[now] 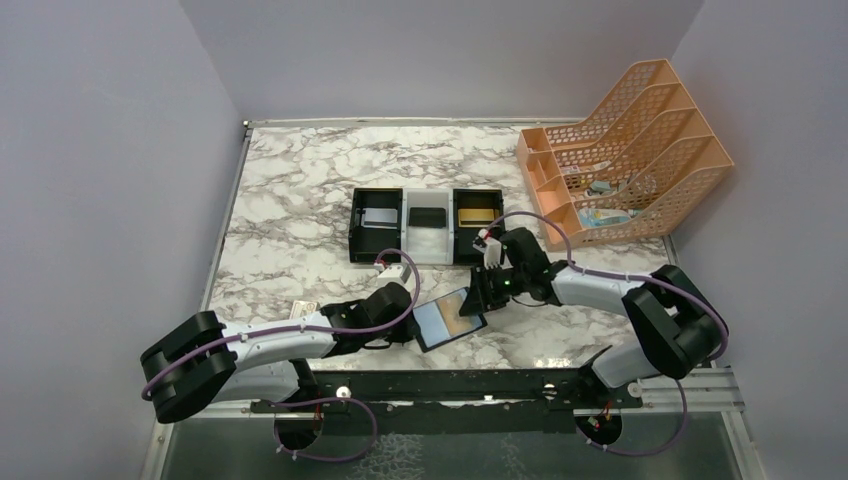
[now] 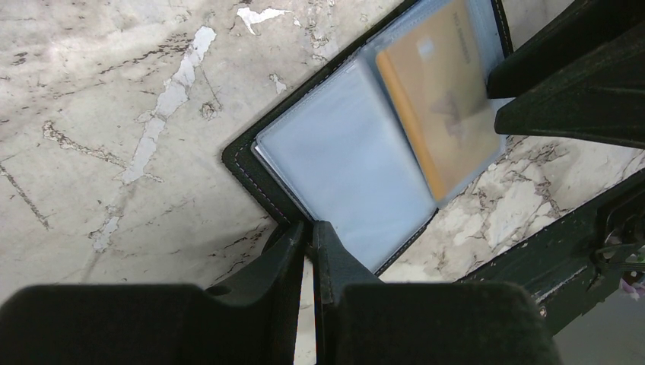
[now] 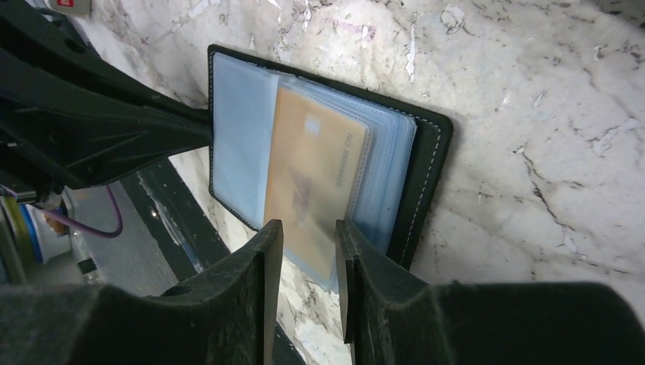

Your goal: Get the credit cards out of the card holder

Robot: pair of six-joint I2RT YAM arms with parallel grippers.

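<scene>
The black card holder hangs open near the table's front edge, its bluish-grey sleeves facing up. My left gripper is shut on the holder's stitched black edge. A gold-tan credit card sits inside a clear sleeve on the other half. My right gripper is at that card's near end, jaws apart, with the card and sleeve showing in the gap. From the left wrist, the right fingers show beside the gold-tan card.
A black-white-black tray stands mid-table, with a silver-grey card in its left bin and a gold one in its right. An orange file rack fills the back right. The black front rail runs just below the holder.
</scene>
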